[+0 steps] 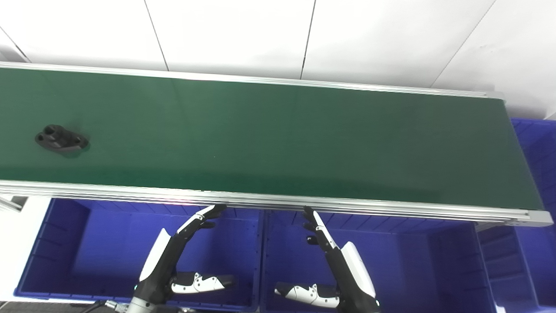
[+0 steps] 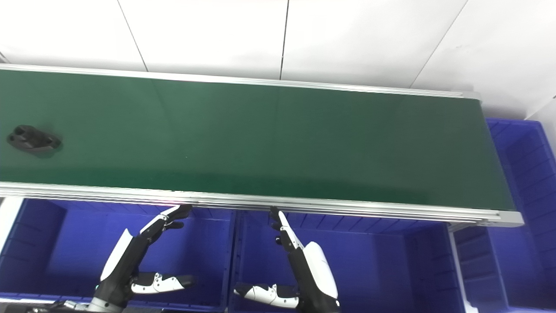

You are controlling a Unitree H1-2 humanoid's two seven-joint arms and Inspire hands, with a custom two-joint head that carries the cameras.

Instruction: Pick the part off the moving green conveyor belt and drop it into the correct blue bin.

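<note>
White wall panels back the scene, and below them the green conveyor belt runs from the left edge of the view to just short of the right edge, framed in silver rails.

One part lies on it, alone, close to the belt's left end and about midway between the far rail and the near rail. It is a small black piece, flat-based with lobed ends, holes through them and a raised middle. It looks like rigid moulded plastic or cast metal: stiff, not fragile, probably light to moderate in weight, with a smooth face that could slip under a loose pinch. Judging by its shape, the best hold is across the narrow waist of the raised middle, fingers on one long side and thumb on the other, clear of the holes.

Under the near rail sit two blue bins side by side, the left bin and the middle bin, both seemingly bare inside; a third blue bin stands past the belt's right end, with another blue bin edge showing below it.

Two robot hands wait over the near bins. The left robot hand is spread open, fingers raised toward the rail, thumb out, holding nothing. The right robot hand mirrors it, likewise open and holding nothing. Both are well apart from the part.
</note>
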